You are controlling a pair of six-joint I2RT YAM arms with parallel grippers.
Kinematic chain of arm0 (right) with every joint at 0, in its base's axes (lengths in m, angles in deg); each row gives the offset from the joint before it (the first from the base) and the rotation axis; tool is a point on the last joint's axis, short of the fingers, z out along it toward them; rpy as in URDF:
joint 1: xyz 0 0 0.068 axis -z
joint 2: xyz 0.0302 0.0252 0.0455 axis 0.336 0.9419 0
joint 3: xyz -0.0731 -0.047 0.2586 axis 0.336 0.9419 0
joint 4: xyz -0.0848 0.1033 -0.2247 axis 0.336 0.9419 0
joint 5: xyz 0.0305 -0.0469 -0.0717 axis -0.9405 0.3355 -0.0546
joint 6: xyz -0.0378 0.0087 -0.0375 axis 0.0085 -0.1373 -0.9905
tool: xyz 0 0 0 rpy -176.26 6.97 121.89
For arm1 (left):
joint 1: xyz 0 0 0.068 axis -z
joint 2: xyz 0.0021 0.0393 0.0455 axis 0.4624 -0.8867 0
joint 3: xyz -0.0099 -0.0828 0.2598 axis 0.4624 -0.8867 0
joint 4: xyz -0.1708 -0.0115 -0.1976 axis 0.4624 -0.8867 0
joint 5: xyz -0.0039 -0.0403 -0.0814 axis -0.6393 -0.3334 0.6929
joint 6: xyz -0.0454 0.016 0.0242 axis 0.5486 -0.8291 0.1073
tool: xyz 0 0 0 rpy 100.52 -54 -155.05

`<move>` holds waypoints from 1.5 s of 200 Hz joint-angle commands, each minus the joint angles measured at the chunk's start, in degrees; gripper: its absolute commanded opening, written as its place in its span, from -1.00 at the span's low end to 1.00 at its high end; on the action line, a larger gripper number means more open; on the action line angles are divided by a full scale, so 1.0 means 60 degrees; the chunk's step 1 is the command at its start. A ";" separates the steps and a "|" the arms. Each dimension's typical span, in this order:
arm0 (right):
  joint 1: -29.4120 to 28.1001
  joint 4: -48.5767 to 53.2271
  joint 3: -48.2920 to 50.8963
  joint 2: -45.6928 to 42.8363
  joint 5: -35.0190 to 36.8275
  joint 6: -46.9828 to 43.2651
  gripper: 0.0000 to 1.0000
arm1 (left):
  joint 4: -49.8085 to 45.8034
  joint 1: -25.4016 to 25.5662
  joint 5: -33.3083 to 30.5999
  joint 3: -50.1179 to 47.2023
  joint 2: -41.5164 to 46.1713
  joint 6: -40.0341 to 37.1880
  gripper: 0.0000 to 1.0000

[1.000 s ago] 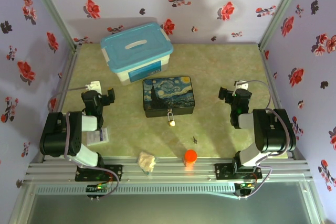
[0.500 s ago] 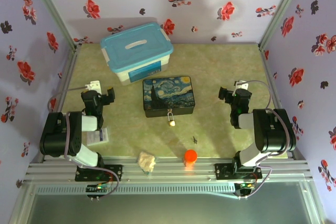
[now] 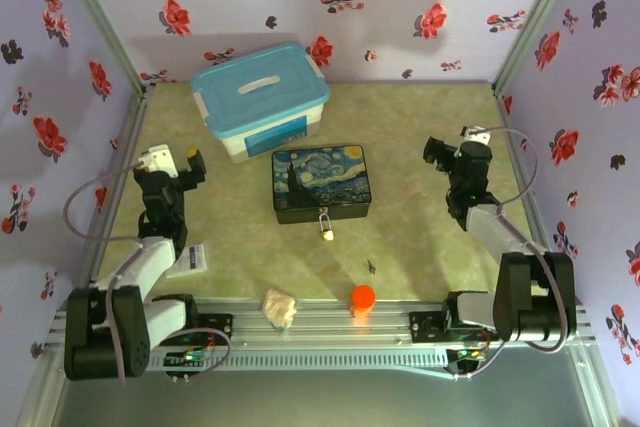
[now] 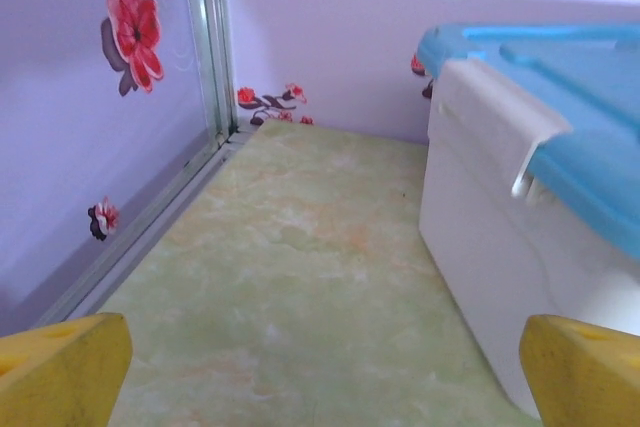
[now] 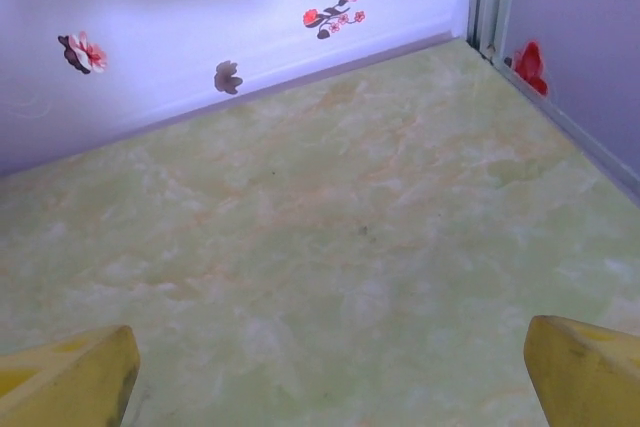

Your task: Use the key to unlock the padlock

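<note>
Both claws spread wide; padlock and key lie mid-frame.
I see the left gripper (image 4: 320,375) and right gripper (image 5: 326,375) with fingers apart. At the lower edge of the tin box (image 3: 321,181), the padlock (image 3: 326,226) runs up-down, shackle upward, perhaps through the latch. The key (image 3: 371,266), lower right of it, is too small to read a heading.

Place: a robot lab test booth, not a lived-in room.
Walls: lilac flower-printed panels (image 3: 400,7) stand beyond and outboard of the left hand (image 3: 188,165) and right hand (image 3: 436,151).
Frame: bare aluminium posts (image 3: 100,22) rise at the far corners; slotted rails (image 3: 320,327) run nearer than both hands.
Desk: a green marbled sheet (image 3: 420,247) lies under the hands.
Rig: two arms (image 3: 150,262) bolted to the rails, grey cables (image 3: 68,209) looping from their wrists.
</note>
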 commanded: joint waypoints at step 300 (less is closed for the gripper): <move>-0.9264 0.7289 0.1607 -0.1558 -0.0316 0.5191 -0.16 | -0.8547 0.7414 0.2074 0.4156 -0.0384 0.5137 0.99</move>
